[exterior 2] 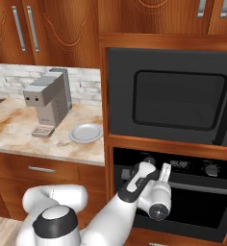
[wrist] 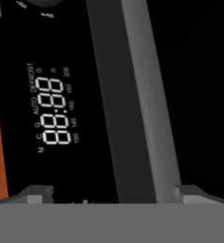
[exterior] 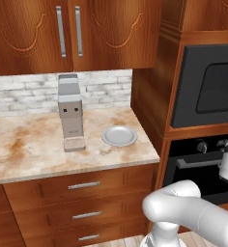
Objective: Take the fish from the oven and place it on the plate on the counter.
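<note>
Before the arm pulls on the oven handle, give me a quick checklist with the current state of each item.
1. Oven door shut, needs opening: ok, it looks shut.
2. Gripper lined up on the handle: not yet, the bar is off to the right, at the right fingertip in the hand view.
3. Fingers closed on the handle: not ok, they stand apart.
4. Plate bare and ready on the counter: ok.
5. Coffee machine apart from the plate: ok.
6. Fish position inside the oven: cannot tell, door hides it.
</note>
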